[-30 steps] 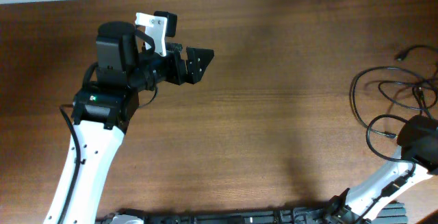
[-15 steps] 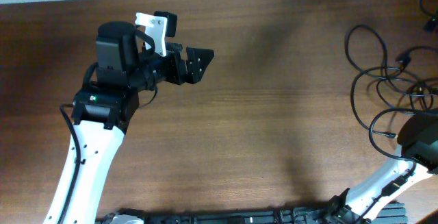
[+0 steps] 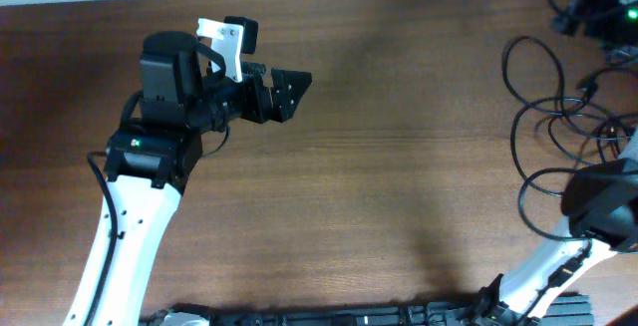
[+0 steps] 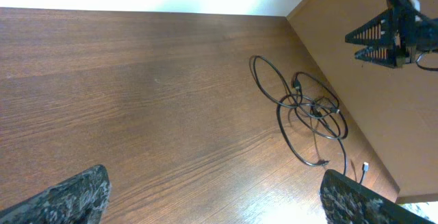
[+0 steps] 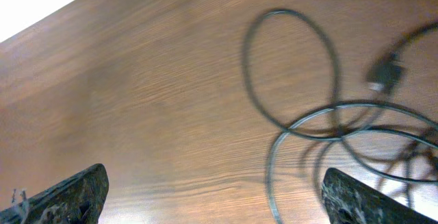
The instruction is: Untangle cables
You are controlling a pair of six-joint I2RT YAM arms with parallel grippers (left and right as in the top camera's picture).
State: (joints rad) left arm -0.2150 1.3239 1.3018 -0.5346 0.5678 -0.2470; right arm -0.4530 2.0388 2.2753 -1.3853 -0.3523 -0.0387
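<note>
Your right pincer (image 5: 215,196), jaws apart and empty, hovers at the counter's (image 3: 399,166) far right corner. The tangled cables (image 4: 308,107) run along the right edge just nearside of it. Your left pincer (image 4: 215,196), also apart, is well away.

The table (image 3: 399,166) was dark brown wood with a fine grain running along its length, faintly glossy where the light fell across it. Most of its top lay bare. At its right end a few thin black cables (image 4: 308,107) rested flat on the wood in loose loops that crossed over one another, knotted together towards the middle of the heap. One wide loop reached out from the tangle towards the table's centre. A small dark plug (image 5: 384,70) lay on the wood beside that loop.
</note>
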